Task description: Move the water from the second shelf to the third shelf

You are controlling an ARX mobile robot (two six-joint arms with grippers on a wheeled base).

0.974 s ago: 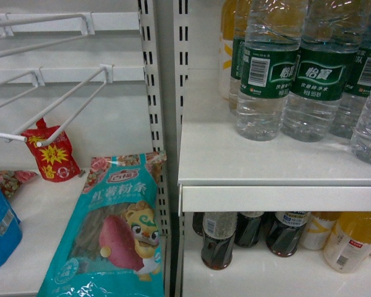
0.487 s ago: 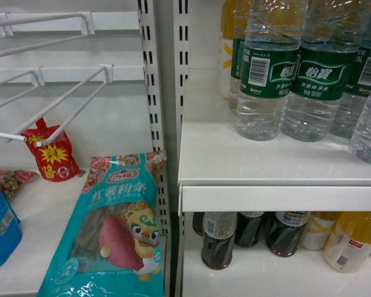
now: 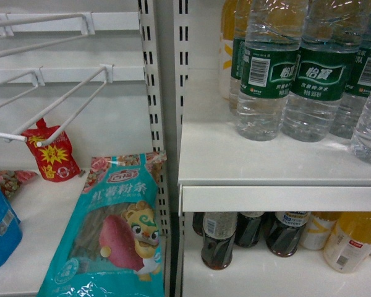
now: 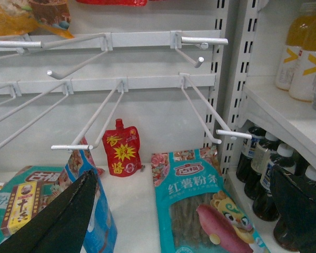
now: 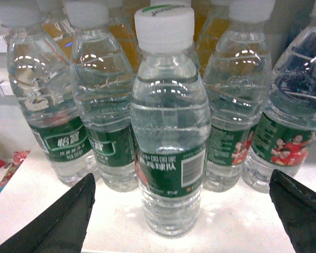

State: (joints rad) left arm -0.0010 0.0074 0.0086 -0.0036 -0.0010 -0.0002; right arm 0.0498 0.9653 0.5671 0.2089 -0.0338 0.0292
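the right gripper (image 5: 181,211) stood with its two dark fingers spread wide at the bottom corners of the right wrist frame, lined up on a clear ribbed plastic water bottle (image 5: 171,126) with a white cap and green wrap label, centre frame, the foremost of a cluster on the white shelf (image 5: 242,211). nothing was grasped; the bottle had not been lifted, so by the look of it the whole transfer remained to be done. the left gripper (image 4: 184,211), fingers likewise apart and empty, faced white wire display hooks (image 4: 200,110) and a teal snack bag (image 4: 200,205) at lower centre. neither arm showed in the head view, where the green-labelled bottles (image 3: 269,74) lined the upper right.
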